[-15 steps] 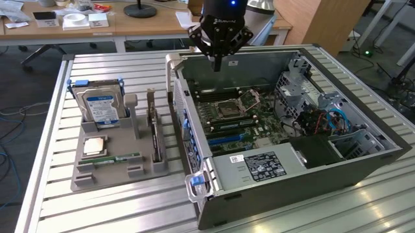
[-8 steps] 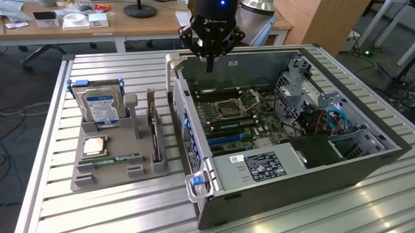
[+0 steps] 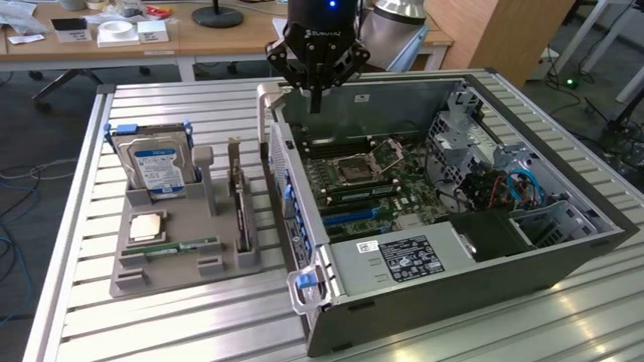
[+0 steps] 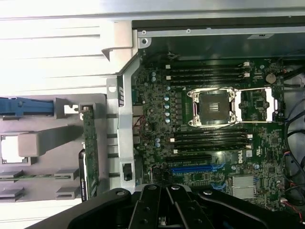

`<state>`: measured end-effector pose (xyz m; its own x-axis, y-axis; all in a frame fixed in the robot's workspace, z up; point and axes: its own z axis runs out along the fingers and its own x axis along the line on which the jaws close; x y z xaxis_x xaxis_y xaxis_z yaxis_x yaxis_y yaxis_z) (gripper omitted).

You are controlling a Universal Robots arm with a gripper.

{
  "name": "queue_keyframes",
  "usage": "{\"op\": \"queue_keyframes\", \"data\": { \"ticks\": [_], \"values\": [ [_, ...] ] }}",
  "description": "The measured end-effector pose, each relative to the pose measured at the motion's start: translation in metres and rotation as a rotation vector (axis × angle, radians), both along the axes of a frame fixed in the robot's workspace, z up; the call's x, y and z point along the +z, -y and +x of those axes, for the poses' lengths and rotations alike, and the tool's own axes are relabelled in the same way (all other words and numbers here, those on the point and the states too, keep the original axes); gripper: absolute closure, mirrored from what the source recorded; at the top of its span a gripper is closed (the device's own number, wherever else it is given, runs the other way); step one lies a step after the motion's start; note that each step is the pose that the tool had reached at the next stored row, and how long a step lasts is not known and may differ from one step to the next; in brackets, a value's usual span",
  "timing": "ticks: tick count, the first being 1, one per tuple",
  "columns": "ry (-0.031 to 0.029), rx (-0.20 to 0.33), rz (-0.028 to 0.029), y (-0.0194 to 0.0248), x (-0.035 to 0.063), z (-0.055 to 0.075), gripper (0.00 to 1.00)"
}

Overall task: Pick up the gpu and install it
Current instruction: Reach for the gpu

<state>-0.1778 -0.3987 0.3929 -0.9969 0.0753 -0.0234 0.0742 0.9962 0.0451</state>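
Gpu (image 3: 241, 215) check, from gripper (image 3: 316, 102) out. Pinched shut, holding nothing. Hangs over open computer case (image 3: 453, 302), above motherboard (image 3: 367, 181) with bare CPU socket (image 3: 364, 160). Gpu: stands on edge in gray holder (image 3: 129, 260) just beside case wall, on exterior view's left, near blue-labelled hard drive (image 3: 156, 170), well apart from gripper
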Motion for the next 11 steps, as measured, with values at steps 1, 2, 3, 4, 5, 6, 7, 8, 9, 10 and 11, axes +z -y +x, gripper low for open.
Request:
{"op": "queue_keyframes", "data": {
  "ticks": [1,2,3,4,5,6,7,8,9,10,11],
  "values": [
    [-0.0001,0.0,0.0,0.0,0.0,0.0,0.89],
    [0.0,0.0,0.0,0.0,0.0,0.0,0.89],
    [0.0,0.0,0.0001,0.0,0.0,0.0,0.89],
    [-0.0001,0.0,0.0,0.0,0.0,0.0,0.89],
    [-0.0002,0.0,-0.0001,0.0001,0.0001,-0.0008,0.89],
    [-0.0001,0.0,0.0,0.0,0.0,-0.0013,0.89],
    [0.0,0.0,0.0,0.0,0.0,-0.0017,0.89],
    [-0.0001,0.0,-0.0001,0.0,0.0,-0.0026,0.89],
    [0.0,0.0,0.0,0.0,0.0,-0.0033,0.89],
    [0.0,0.0,0.0,0.0,-0.0001,-0.0036,0.89],
    [0.0,0.0,0.0,0.0,-0.0001,-0.004,0.89]
  ]
}}
